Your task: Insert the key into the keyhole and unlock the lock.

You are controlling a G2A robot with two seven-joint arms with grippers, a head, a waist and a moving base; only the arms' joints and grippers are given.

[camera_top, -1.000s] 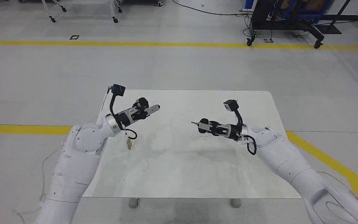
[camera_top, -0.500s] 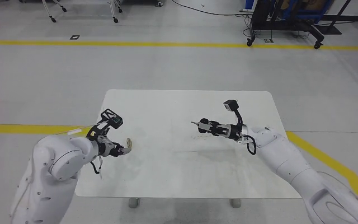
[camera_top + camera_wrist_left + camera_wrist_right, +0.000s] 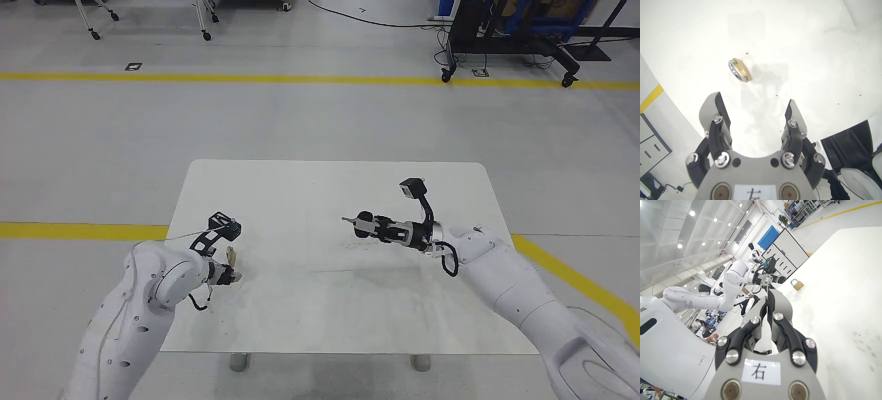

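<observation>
The brass padlock with a silver shackle (image 3: 739, 70) sits on the white table (image 3: 810, 47), just ahead of the left pincer (image 3: 753, 103). That pincer has swung back to it with fingers spread, probably ready to grasp. The right pincer (image 3: 770, 298), unmoved, pinches the thin metal key (image 3: 346, 220).

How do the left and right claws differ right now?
The left claw is open and empty; the right claw is shut on what looks like the key. The left claw hangs just short of the padlock by the edge of the table; the right claw is far from it, over the table's middle. Neither touches the padlock.
</observation>
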